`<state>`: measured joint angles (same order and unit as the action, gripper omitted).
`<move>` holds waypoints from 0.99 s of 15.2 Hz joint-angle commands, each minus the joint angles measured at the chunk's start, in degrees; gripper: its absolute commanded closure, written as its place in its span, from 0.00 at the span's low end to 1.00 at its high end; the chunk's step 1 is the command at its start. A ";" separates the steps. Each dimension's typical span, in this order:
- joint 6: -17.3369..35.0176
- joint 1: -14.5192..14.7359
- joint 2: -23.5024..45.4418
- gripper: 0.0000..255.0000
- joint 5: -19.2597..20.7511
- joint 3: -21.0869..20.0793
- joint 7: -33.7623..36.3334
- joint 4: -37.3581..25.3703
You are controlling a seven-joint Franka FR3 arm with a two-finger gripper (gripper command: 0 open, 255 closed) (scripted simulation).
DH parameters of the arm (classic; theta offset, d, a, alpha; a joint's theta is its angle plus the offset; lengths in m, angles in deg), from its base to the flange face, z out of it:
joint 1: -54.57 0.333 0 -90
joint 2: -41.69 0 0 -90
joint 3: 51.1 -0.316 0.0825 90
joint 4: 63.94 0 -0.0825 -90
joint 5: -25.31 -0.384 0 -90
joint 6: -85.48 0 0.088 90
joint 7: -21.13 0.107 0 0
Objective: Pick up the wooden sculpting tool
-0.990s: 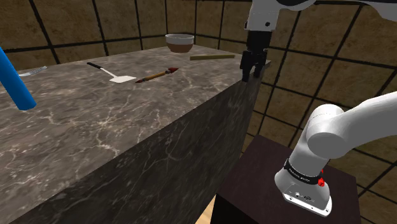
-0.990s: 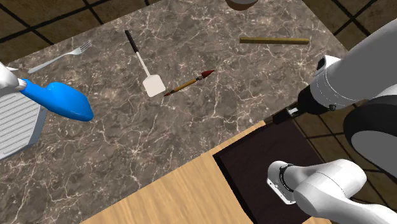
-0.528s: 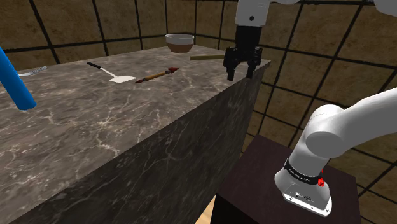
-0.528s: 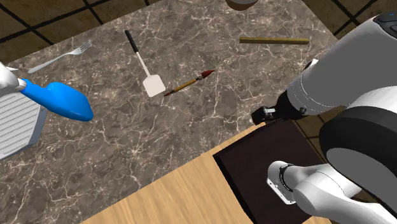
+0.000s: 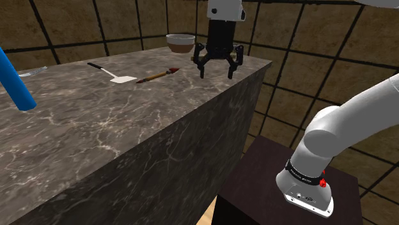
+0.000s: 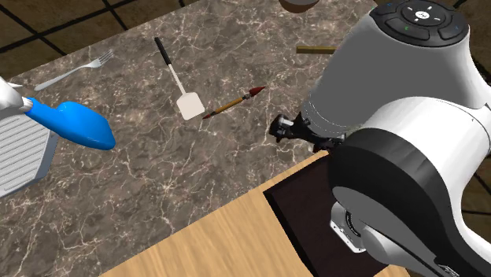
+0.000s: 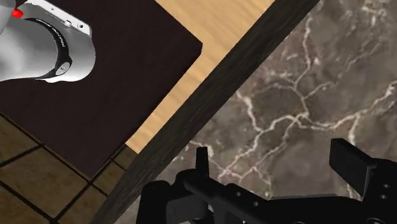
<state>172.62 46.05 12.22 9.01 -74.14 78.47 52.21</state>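
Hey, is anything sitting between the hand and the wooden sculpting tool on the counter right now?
Nothing visible does. The open hand hovers over the marble counter, and only bare marble lies between it and the wooden sculpting tool. The spatula lies beyond the tool.

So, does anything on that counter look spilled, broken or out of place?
Nothing stands out. The spatula, sculpting tool and fork lie flat and apart on the counter. The bowl stands upright, and nothing is spilled.
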 commanded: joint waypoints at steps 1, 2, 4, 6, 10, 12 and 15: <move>0.38 -1.98 5.08 0.00 0.44 -3.58 8.89 -5.48; 0.61 -2.83 7.32 0.00 0.94 -5.15 12.92 -7.75; 0.92 -4.34 12.16 0.00 2.54 -8.20 21.14 -12.58; 0.94 -5.54 17.51 0.00 4.98 -11.14 29.54 -17.83; -0.48 -5.76 29.74 0.00 12.40 -15.83 46.70 -29.85; -2.25 -4.12 36.39 0.00 16.96 -16.88 54.97 -36.86; -3.52 -1.66 41.75 0.00 20.57 -16.39 61.42 -42.42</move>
<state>169.22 43.82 52.62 28.63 -90.67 138.00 11.04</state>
